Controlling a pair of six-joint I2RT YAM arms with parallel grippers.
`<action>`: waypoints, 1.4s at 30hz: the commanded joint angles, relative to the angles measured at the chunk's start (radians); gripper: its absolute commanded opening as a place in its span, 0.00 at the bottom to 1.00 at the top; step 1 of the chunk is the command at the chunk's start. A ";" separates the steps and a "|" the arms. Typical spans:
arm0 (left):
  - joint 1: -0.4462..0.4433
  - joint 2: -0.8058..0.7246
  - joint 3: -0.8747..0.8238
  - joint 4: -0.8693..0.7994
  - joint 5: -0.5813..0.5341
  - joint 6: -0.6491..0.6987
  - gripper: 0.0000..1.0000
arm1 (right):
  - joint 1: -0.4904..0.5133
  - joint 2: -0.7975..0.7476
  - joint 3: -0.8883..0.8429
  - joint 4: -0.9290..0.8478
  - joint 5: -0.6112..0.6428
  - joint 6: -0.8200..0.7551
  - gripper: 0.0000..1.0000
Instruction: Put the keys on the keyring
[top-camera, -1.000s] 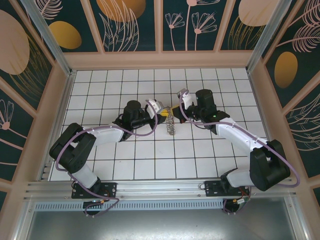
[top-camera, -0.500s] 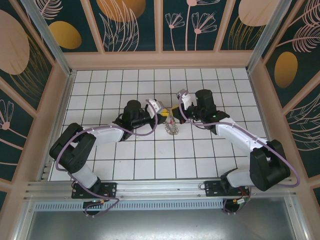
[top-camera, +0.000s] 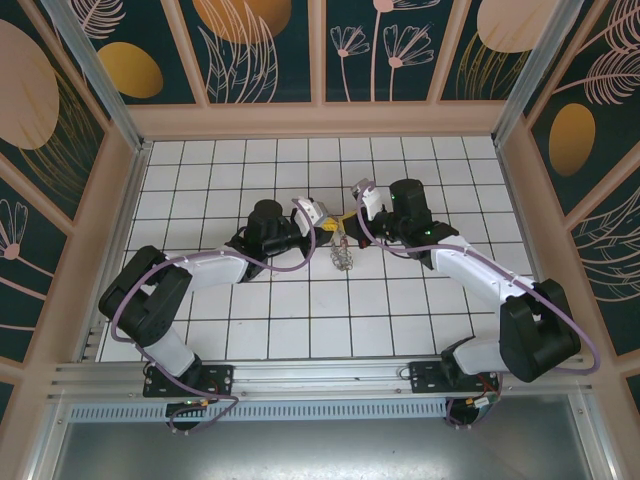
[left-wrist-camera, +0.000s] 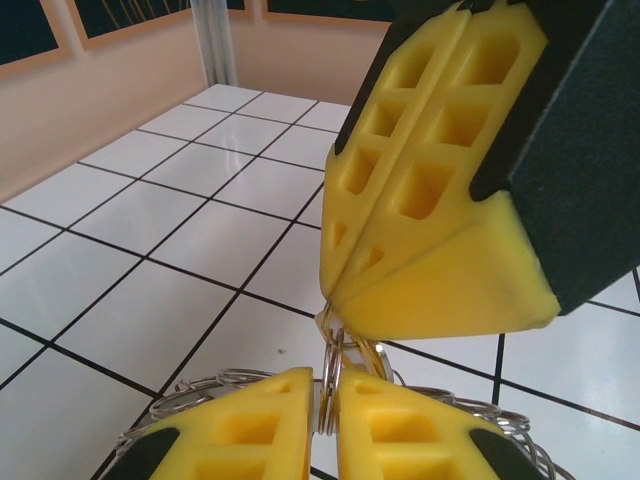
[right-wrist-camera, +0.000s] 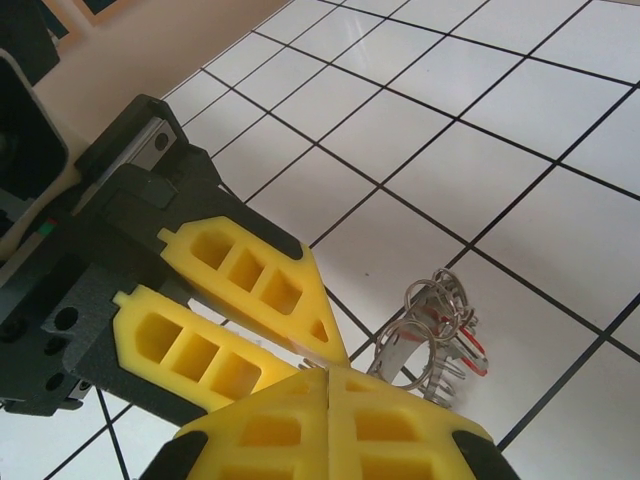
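Note:
Both grippers meet tip to tip above the tiled floor. My left gripper is slightly open, closing on a small metal loop on the rim of the keyring. My right gripper is shut on linked loops at the same spot, its yellow fingers right above the left ones. The keyring hangs below the tips, tilted, its rim fringed with loops. Thin red pieces, apparently the keys' tags, show among the loops. The key blades are too small to make out.
White tiles with black joints surround the grippers on all sides. Patterned walls and metal corner posts enclose the floor. The left arm's black gripper body sits close beside my right fingers.
The hanging keyring has swung and turned, from edge-on to flatter and back to edge-on. Both grippers have stayed almost still, with the left closing a little and the right, still shut, drifting slightly left.

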 joint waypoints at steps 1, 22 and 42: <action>0.003 -0.007 0.022 -0.011 0.007 0.005 0.14 | 0.012 -0.008 0.051 -0.011 -0.062 -0.025 0.00; 0.002 -0.014 0.011 0.013 -0.004 0.013 0.00 | -0.006 -0.002 0.029 -0.020 0.106 0.007 0.00; 0.002 -0.010 0.017 -0.002 -0.006 0.009 0.15 | 0.005 -0.003 0.053 0.008 -0.049 -0.012 0.00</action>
